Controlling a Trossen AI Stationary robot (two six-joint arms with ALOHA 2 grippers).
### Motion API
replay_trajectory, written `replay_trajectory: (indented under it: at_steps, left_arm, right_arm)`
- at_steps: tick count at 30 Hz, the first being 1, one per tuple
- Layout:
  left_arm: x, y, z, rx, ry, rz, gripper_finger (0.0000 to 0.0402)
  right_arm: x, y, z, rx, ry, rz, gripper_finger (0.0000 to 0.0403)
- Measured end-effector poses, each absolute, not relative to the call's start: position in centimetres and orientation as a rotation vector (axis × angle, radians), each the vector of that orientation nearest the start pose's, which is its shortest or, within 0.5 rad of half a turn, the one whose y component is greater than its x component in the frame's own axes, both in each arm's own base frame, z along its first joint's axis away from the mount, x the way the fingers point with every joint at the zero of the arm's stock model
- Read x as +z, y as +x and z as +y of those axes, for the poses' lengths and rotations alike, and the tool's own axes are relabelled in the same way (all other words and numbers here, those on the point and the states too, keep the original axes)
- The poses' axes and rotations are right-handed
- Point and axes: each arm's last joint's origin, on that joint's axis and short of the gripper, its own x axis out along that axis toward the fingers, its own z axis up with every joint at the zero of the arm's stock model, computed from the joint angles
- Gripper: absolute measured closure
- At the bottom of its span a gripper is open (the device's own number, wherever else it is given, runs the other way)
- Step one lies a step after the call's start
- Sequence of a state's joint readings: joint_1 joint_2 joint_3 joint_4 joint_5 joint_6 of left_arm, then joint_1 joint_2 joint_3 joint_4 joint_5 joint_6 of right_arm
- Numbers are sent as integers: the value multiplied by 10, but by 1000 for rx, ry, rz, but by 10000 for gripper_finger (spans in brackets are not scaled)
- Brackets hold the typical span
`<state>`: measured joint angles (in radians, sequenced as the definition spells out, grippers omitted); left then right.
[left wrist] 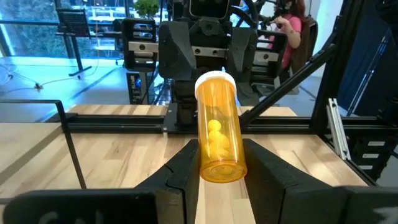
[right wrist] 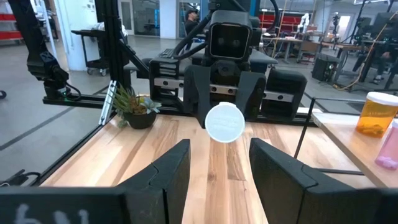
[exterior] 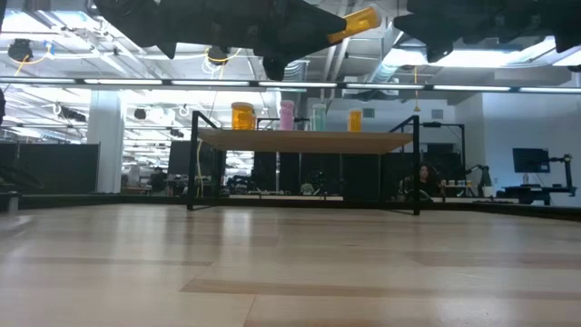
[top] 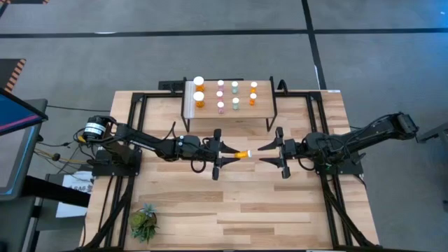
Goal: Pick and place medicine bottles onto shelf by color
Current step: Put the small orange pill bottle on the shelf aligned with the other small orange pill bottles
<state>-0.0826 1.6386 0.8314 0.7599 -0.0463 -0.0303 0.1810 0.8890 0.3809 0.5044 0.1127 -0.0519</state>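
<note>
left gripper (top: pixel 222 153): clamped on orange pill bottle (top: pixel 240 153) | axis lies left-right, cap toward right gripper (top: pixel 274 154) | right's fingers apart, you're lined up | shelf (top: pixel 227 112) far

small green potted plant (top: pixel 144 222) near the wooden tabletop's (top: pixel 231 210) corner, person in pink (left wrist: pixel 291 28) behind

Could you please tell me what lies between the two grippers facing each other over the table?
In the high view, only the translucent orange pill bottle, held out by the left gripper, then a bare gap before the open right gripper.
</note>
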Motion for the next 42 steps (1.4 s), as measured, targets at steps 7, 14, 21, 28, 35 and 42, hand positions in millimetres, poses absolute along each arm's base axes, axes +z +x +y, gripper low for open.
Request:
replay_trajectory:
  at_steps: [7, 14, 21, 28, 35, 42]
  left_arm:
    - [227, 346, -27, -33, -32, 47, 313]
    - [227, 346, -28, -35, -43, 49, 313]
    - [227, 346, -28, -35, -70, 46, 313]
    - [227, 346, -28, -26, -71, 46, 313]
    - [227, 346, -29, -25, -78, 46, 313]
    - [227, 346, -29, -23, -79, 51, 313]
  right_arm:
    - [240, 191, 32, 71, -7, 13, 216]
    - [240, 191, 32, 68, -2, 14, 216]
    - [240, 191, 31, 65, 0, 14, 216]
    - [240, 191, 31, 43, -26, 13, 216]
    - [240, 191, 27, 1, -30, 14, 216]
    - [240, 191, 26, -1, -30, 15, 216]
